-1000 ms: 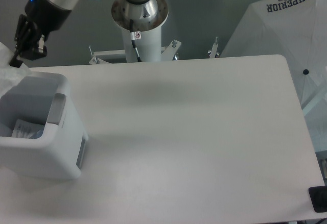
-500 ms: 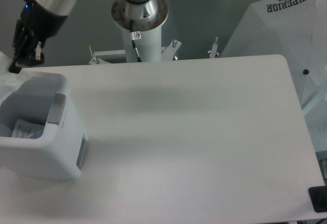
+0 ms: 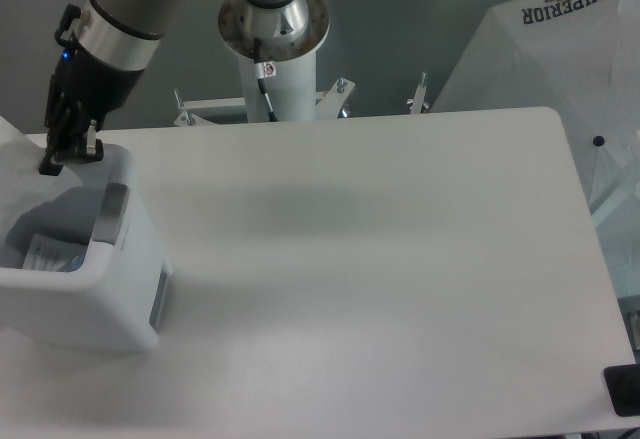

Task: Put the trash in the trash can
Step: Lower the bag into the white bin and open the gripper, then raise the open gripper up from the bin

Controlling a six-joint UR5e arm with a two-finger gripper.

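Observation:
The trash can (image 3: 122,294) is a boxy white bin with a grey side panel at the table's left edge. A small clear bottle with a bluish label (image 3: 48,254) lies inside it. My gripper (image 3: 60,162) hangs just above the can's far rim and looks shut on the thin translucent white plastic bag (image 3: 20,174). The bag drapes from the fingers over the far left part of the can's opening. Its lower end is hard to separate from the can's white wall.
The arm's white base column (image 3: 272,54) stands behind the table's far edge. A white fabric reflector marked SUPERIOR (image 3: 560,54) rises past the right edge. A small dark object (image 3: 624,389) sits off the front right corner.
The gripper has come down and slightly right, from above and behind the can to its far rim. The bag came with it and now lies over the can's opening.

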